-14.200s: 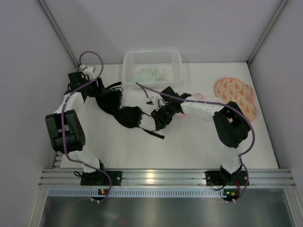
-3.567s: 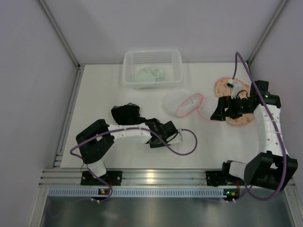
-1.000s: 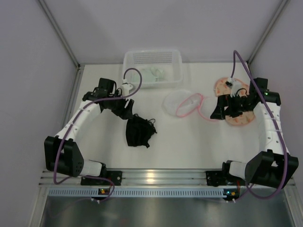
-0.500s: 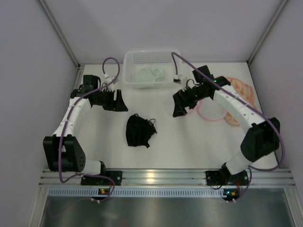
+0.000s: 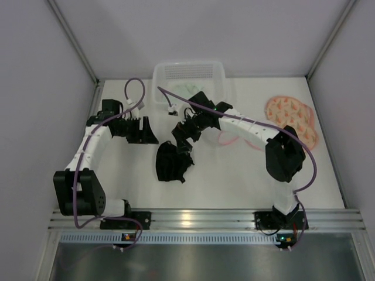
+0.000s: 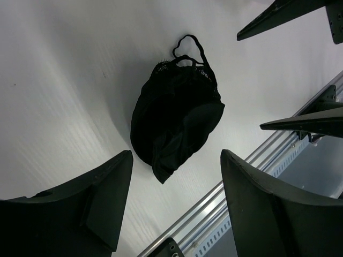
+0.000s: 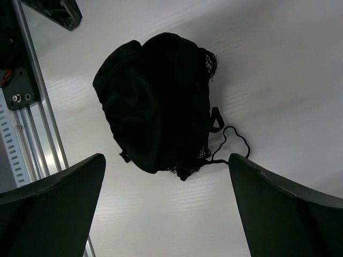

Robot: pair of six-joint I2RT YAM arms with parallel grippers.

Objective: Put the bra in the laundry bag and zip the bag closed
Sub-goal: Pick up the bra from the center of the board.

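Observation:
The black bra (image 5: 171,164) lies folded in a heap on the white table, its thin strap loop sticking out. My left gripper (image 5: 146,133) hovers up and to its left, open and empty; in the left wrist view the bra (image 6: 177,120) lies beyond the left gripper (image 6: 177,154). My right gripper (image 5: 183,140) hangs just above the bra's far edge, wide open with nothing in it; the bra (image 7: 155,104) fills the right wrist view ahead of the right gripper (image 7: 166,158). The laundry bag (image 5: 225,140), white mesh with a pink zip rim, is mostly hidden under the right arm.
A clear plastic basket (image 5: 188,82) with pale cloth inside stands at the back. A pink-orange patterned item (image 5: 291,120) lies at the right. The metal rail (image 5: 187,219) runs along the near edge. Grey walls close in both sides.
My right arm has swung left from the bag's side to just above the bra, covering the bag. The left gripper has drawn back slightly. The bra has stayed put.

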